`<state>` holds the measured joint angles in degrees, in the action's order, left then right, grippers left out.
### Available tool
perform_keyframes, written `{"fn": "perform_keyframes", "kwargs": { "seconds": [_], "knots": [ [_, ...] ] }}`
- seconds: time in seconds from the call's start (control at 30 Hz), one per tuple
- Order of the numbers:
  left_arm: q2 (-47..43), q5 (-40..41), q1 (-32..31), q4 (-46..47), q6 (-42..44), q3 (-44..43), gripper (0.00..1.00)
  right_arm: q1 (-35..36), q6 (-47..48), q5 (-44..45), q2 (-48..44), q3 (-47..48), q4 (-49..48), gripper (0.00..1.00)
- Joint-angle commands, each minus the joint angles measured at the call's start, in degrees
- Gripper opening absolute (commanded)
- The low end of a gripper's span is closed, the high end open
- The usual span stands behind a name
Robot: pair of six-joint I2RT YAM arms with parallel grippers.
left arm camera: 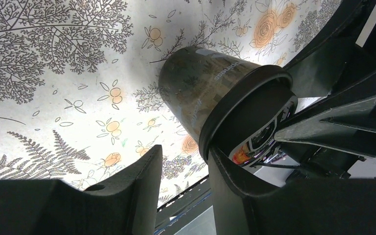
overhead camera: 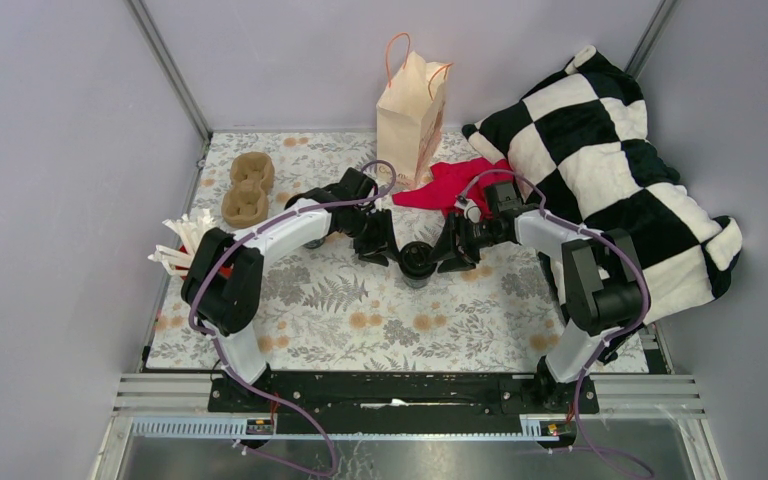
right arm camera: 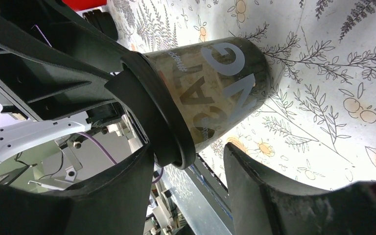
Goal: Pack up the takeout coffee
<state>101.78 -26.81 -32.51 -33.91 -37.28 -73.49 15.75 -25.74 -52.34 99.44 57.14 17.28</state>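
The takeout coffee (overhead camera: 418,261), a small see-through brownish-grey cup with a black lid, stands upright on the floral tablecloth mid-table. My left gripper (overhead camera: 380,247) is just left of it and my right gripper (overhead camera: 453,251) just right of it. In the left wrist view the cup (left arm camera: 200,88) sits ahead of the open left gripper (left arm camera: 185,152), its lid rim against the right finger (left arm camera: 230,186). In the right wrist view the cup (right arm camera: 220,88) has its lid rim between the fingers of the open right gripper (right arm camera: 188,149), touching the left finger (right arm camera: 127,186) and apart from the other.
A tan paper bag (overhead camera: 412,115) stands open at the back centre, a red cloth (overhead camera: 450,185) beside it. A checkered pillow (overhead camera: 610,160) fills the right side. A brown cardboard cup tray (overhead camera: 248,187) and a red cup of white straws (overhead camera: 185,250) are at the left.
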Motion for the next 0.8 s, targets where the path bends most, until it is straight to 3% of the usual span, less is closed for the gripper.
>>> {"fn": "perform_keyframes", "kwargs": {
  "seconds": [0.0,0.57,0.77],
  "knots": [
    [-1.0,1.3,-0.8,0.7,0.9,-0.6,0.44,0.9,1.4,4.0,-2.6,-0.8,-2.4,0.61],
    [-3.7,1.8,-0.6,-3.0,0.1,-6.4,0.53,0.2,1.3,3.0,-5.9,1.0,-0.4,0.67],
    [-3.9,2.5,0.7,-3.5,0.4,-2.7,0.53,-0.1,1.5,3.0,-3.8,1.4,-1.5,0.68]
  ]
}}
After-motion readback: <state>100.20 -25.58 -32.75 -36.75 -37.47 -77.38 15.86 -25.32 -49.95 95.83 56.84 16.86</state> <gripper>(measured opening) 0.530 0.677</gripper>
